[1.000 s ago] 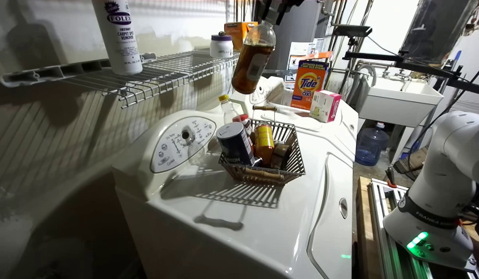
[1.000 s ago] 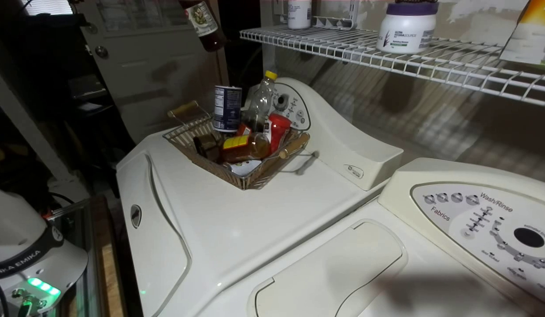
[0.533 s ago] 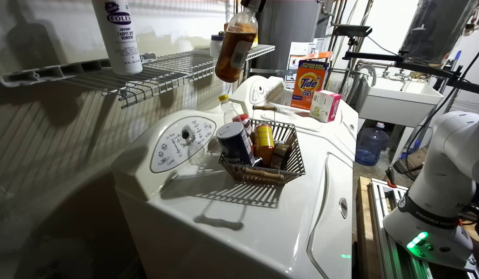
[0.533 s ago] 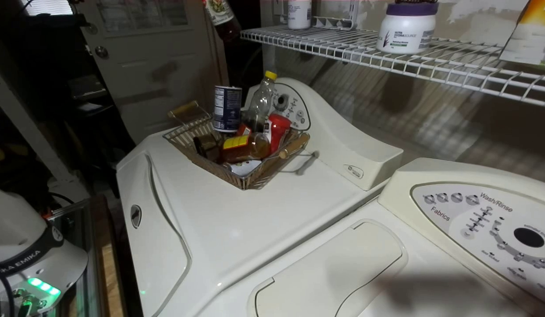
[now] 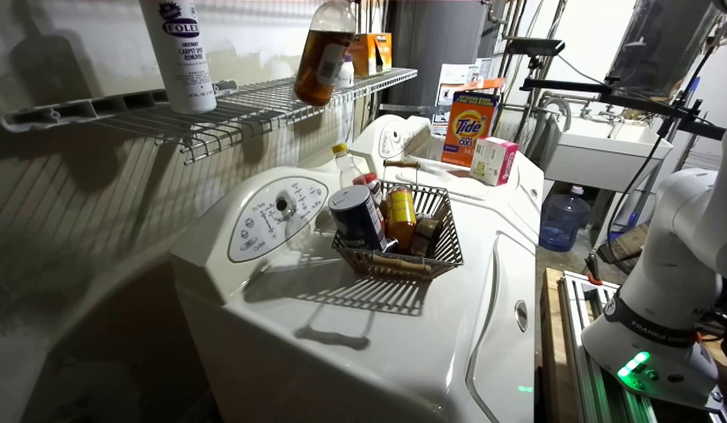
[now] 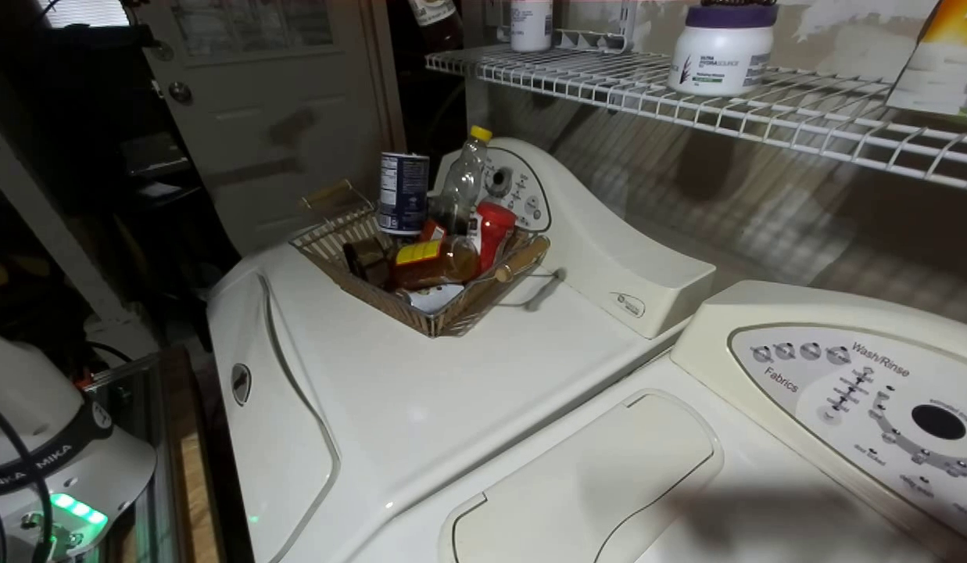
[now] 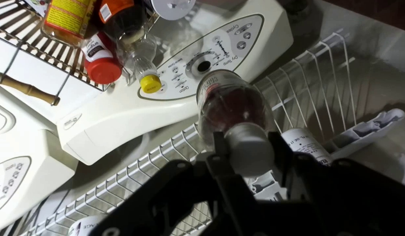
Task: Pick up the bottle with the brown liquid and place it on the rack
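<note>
The bottle with the brown liquid, tilted, hangs from the gripper, whose fingers clasp it about the capped neck (seen in the wrist view). In an exterior view its base overlaps the front edge of the rack; contact between the two cannot be determined. The Folex carpet spot remover stands on the rack at near left, an orange box at far right. Below, a wire basket rests on the dryer.
</note>
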Motion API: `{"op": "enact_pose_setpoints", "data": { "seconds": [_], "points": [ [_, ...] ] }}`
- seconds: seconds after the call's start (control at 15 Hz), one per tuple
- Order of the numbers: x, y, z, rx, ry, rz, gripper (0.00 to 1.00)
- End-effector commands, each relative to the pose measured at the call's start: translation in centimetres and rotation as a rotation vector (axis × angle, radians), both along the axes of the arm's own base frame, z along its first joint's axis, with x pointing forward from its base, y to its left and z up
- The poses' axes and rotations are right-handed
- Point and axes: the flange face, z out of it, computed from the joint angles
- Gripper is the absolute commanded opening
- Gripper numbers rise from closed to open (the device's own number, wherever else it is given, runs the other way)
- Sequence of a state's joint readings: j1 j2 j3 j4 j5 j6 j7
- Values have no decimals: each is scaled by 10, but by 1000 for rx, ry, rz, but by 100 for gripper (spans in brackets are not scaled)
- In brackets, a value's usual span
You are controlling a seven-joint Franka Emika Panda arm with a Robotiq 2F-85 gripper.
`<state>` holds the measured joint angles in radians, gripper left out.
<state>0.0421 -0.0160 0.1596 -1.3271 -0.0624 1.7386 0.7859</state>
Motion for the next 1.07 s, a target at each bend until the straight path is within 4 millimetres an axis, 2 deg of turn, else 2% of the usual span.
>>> {"op": "enact_pose_setpoints", "data": {
  "seconds": [0.0, 0.47, 1.0],
  "points": [
    [27, -5, 16, -34, -37, 22, 11],
    [65, -12, 5, -50, -34, 37, 11],
    [86, -15, -3, -75, -18, 48, 11]
  ]
}}
